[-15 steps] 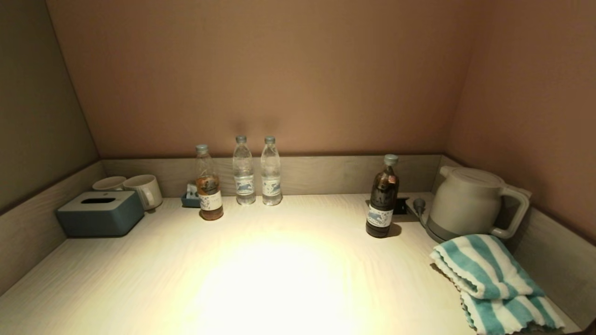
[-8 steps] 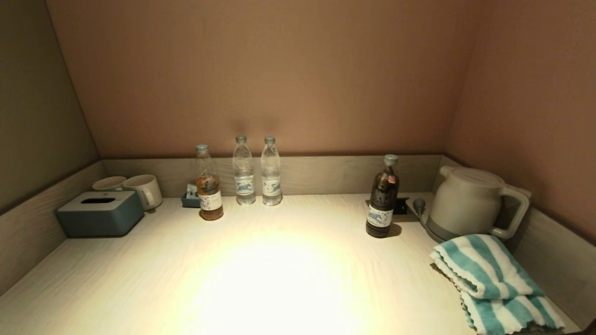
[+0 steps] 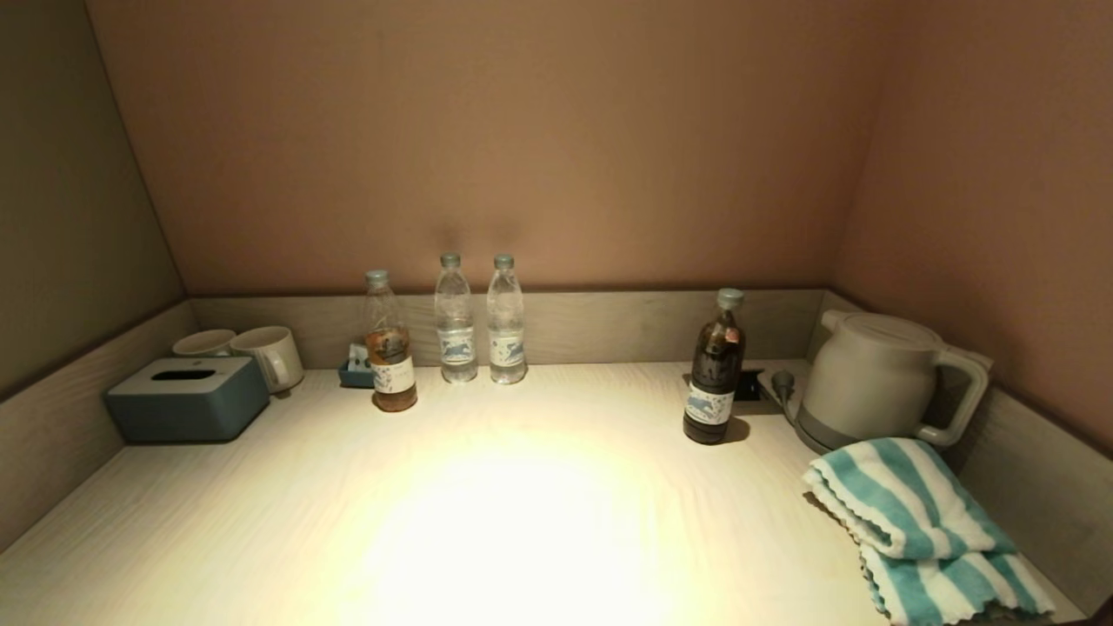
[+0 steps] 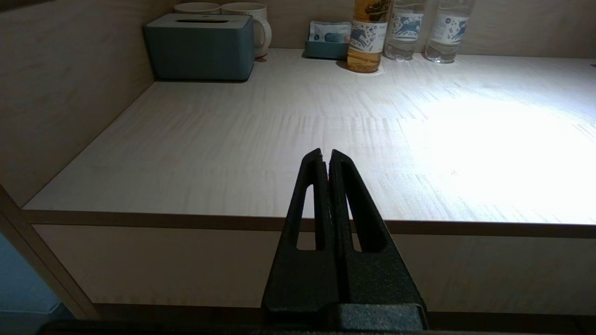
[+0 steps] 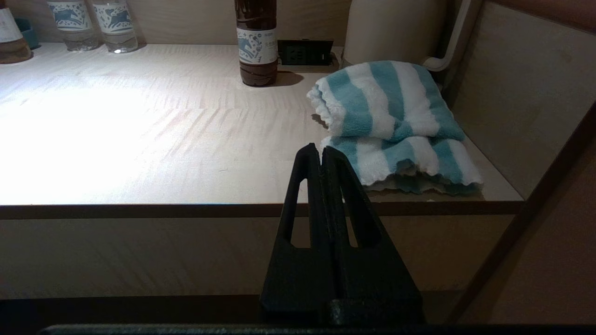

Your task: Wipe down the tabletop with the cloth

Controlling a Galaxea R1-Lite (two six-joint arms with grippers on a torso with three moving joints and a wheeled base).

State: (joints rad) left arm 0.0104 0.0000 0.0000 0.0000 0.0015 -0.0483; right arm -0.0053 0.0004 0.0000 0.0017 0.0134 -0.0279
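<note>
While both arms wait above the level of the surface [image 3: 261, 522], fingers pressed together, the cloth [image 5: 391, 125] lies folded at the near right corner, before the kettle [image 3: 869, 378]. The right gripper [image 5: 321, 151] is nearer; the left gripper [image 4: 325, 156] is well apart.

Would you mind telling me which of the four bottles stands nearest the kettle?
The dark bottle, standing alone just left of the kettle. The amber bottle and two clear bottles are grouped farther left by the back rim.
</note>
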